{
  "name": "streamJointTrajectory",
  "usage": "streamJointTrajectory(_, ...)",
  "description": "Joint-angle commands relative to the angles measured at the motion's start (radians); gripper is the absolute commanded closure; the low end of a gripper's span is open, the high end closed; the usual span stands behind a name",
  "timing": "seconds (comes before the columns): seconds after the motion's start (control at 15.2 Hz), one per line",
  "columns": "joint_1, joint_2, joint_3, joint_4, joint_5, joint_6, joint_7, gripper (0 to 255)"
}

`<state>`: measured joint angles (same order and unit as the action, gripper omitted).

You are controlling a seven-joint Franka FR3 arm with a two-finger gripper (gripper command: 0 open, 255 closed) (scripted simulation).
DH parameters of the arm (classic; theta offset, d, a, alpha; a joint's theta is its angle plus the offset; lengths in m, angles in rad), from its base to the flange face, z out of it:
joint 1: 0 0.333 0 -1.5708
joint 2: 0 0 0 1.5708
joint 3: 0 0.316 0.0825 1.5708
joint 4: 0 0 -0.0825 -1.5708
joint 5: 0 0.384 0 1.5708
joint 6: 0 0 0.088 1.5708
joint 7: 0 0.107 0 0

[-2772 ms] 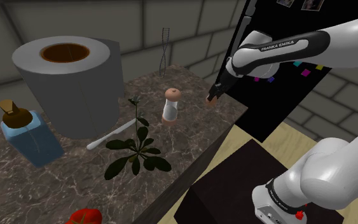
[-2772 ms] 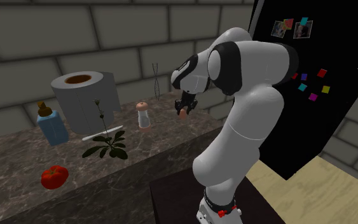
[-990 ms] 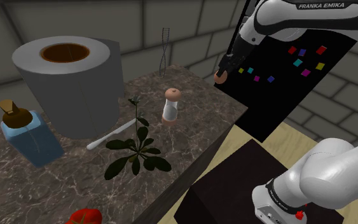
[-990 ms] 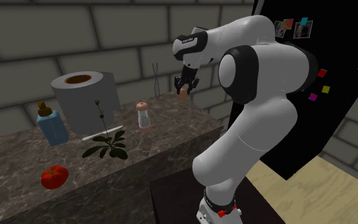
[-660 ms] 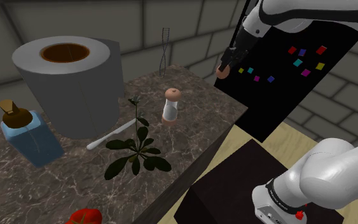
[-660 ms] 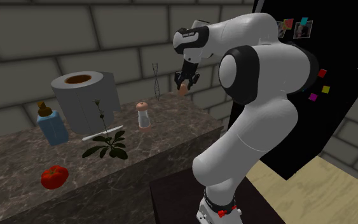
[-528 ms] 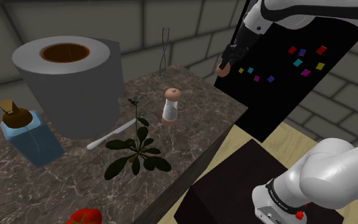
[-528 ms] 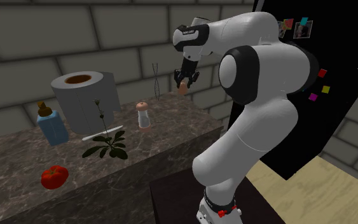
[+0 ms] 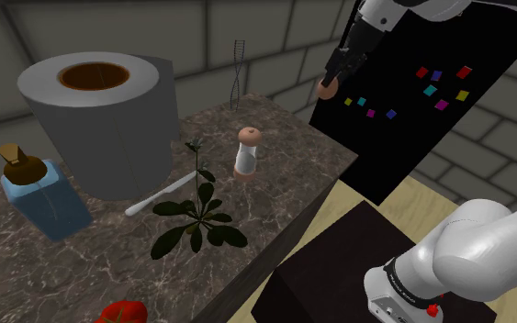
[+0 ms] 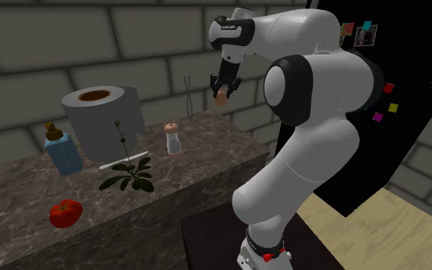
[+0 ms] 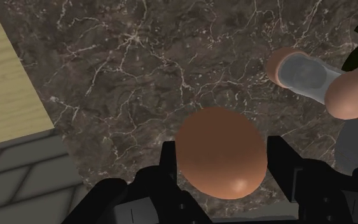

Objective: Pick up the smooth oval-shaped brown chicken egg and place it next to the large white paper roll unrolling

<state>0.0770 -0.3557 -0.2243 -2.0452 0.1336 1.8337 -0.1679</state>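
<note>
Your gripper [image 9: 331,83] hangs high above the surface [image 9: 279,179], and the brown egg [image 9: 326,91] is in it. Look along the hand: the fingers [image 11: 166,167] stand partway apart, one pressed to each flank of the egg [image 11: 220,151], pinching it across its middle, rounded end poking out past the tips. The gripper [image 11: 222,160] has nothing else in its grasp.

In the shoulder view, the egg sits at about two o'clock from the salt shaker [image 9: 246,152], up in the air and well clear of the marble. The big grey paper roll [image 9: 100,119] is at nine o'clock from that shaker, well apart from the egg. From the second exterior view, the gripper [image 10: 222,90] points down with the egg [image 10: 221,96] at its tips, at roughly two o'clock from the shaker [image 10: 173,139], and the roll [image 10: 103,115] is far off at about eight o'clock from the egg.

Under the hand you see veined dark marble [image 11: 139,76], the shaker [image 11: 311,79] near the egg. Down on the surface, a leafy plant [image 9: 196,218] lies at seven o'clock from the shaker, and a blue bottle [image 9: 38,194] stands just beside the roll at its seven o'clock.
</note>
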Motion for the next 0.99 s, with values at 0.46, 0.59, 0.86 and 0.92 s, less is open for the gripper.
streamJointTrajectory(0.46, 0.003, 0.022, -0.001, 0.145, 0.001, -0.122, 0.018, 255)
streamJointTrajectory(0.59, 0.004, 0.029, -0.001, 0.179, 0.002, -0.149, 0.021, 255)
streamJointTrajectory(0.86, 0.006, 0.046, -0.003, 0.25, 0.004, -0.203, 0.027, 255)
streamJointTrajectory(0.92, 0.007, 0.051, -0.004, 0.269, 0.005, -0.217, 0.029, 255)
